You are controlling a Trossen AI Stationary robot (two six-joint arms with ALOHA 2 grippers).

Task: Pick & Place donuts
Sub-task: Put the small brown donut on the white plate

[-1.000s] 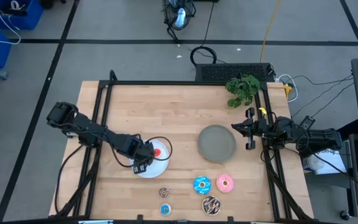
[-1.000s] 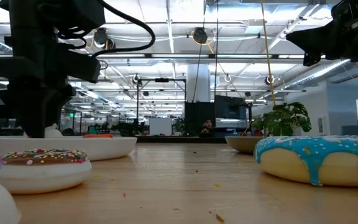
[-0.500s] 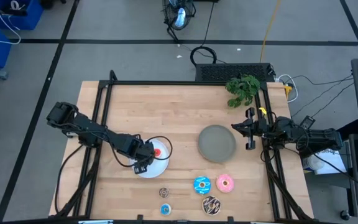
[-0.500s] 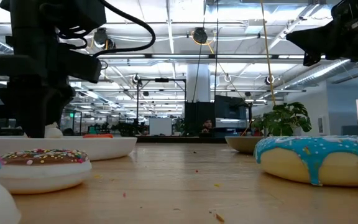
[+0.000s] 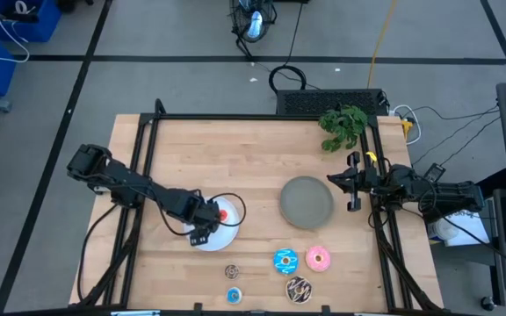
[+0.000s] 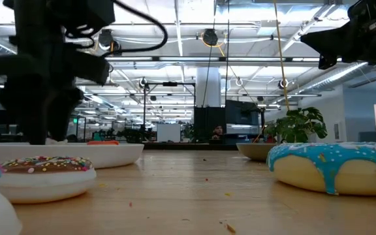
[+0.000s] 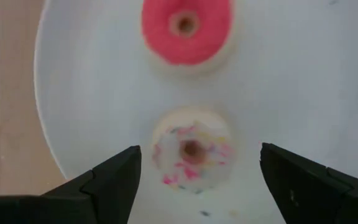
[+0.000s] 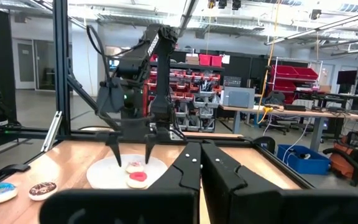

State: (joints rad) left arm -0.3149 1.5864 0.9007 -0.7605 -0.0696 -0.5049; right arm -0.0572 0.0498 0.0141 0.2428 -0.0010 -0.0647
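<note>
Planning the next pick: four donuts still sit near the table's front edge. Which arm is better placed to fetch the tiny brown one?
Left. Its gripper hangs open over the white plate, close to the tiny brown donut. The right gripper waits shut at the table's right edge.

floor (image 5: pixel 191 79): gray, dark seams | ceiling lights (image 6: pixel 175 27): long rows | shelving (image 8: pixel 197 74): red bins | blue bins (image 5: pixel 7 26)

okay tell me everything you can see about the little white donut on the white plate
The white donut is a tiny ring with pale icing, pink and coloured sprinkles and a small dark hole. It lies flat on the white plate, beside the red donut, apart from it. The left claw hangs open above it, one finger on either side, not touching.
</note>
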